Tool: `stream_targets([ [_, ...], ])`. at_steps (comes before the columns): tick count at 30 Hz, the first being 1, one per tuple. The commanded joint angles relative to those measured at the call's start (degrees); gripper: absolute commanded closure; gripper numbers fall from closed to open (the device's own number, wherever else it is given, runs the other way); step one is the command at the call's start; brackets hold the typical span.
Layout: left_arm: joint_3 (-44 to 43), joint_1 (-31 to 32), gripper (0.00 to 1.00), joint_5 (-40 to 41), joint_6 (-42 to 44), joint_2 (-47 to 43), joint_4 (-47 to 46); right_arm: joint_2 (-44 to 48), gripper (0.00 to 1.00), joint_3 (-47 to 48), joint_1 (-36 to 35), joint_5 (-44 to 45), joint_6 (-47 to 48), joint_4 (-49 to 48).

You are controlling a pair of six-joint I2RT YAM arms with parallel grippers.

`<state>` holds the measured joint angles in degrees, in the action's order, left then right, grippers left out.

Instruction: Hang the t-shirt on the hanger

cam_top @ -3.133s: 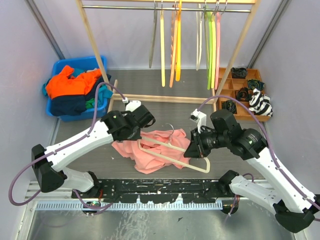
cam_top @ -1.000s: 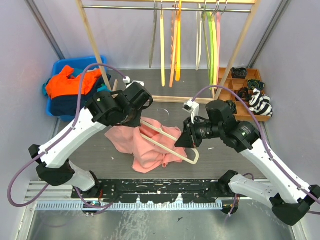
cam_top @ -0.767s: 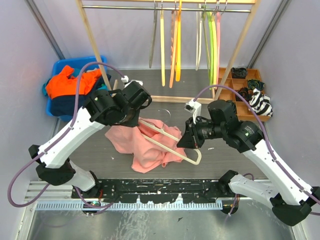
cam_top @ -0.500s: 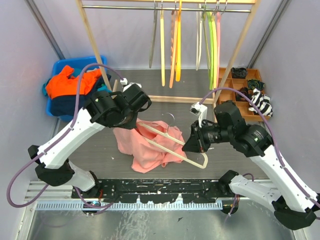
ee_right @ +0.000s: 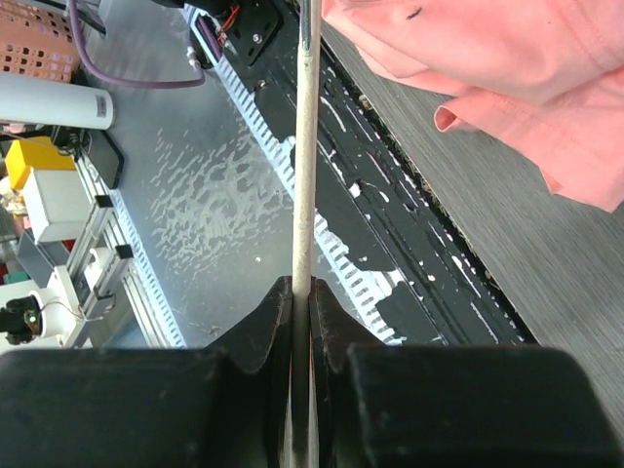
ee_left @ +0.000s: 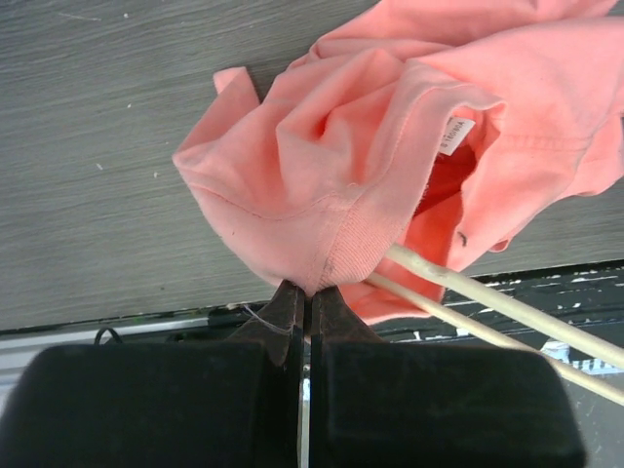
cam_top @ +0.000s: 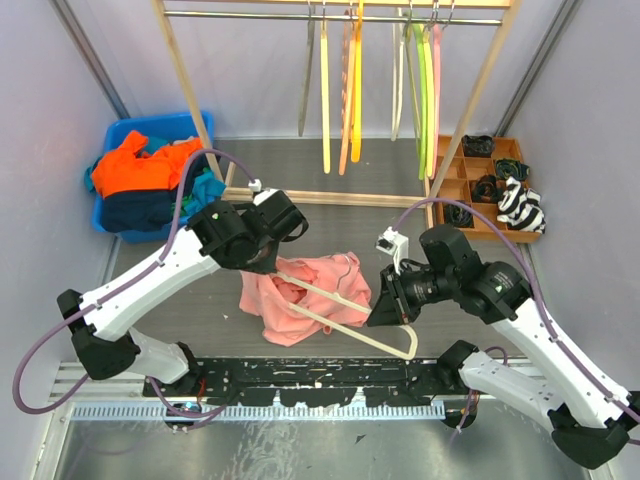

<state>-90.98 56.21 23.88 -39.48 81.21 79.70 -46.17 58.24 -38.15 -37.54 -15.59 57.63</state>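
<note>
Left gripper pinches t-shirt collar rib, right gripper clamps hanger. Rod just right of left pinch may drag cloth free; bite depth unclear.

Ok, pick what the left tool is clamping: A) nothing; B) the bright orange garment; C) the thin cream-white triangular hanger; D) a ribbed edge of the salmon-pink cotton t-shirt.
D: the left wrist view shows the left tool shut on a ribbed edge of the salmon-pink cotton t-shirt.
</note>
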Motion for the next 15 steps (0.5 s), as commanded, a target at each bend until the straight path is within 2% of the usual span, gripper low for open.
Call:
stream_targets([
  [1,-0.05,0.15,1.00,-1.46,-0.10,-0.78,-4.23,-0.54,0.99,-0.59,-0.65,-3.34,-0.97,-5.68],
  [8,-1.27,0.14,1.00,-1.40,1.70,0.40,-4.29,-2.26,0.99,1.25,-1.40,-4.58,-1.22,-8.38],
  [15,-6.77,0.22,1.00,-3.12,3.16,1.42,-3.62,-4.53,0.99,1.08,-1.55,-4.01,-2.53,-16.66],
])
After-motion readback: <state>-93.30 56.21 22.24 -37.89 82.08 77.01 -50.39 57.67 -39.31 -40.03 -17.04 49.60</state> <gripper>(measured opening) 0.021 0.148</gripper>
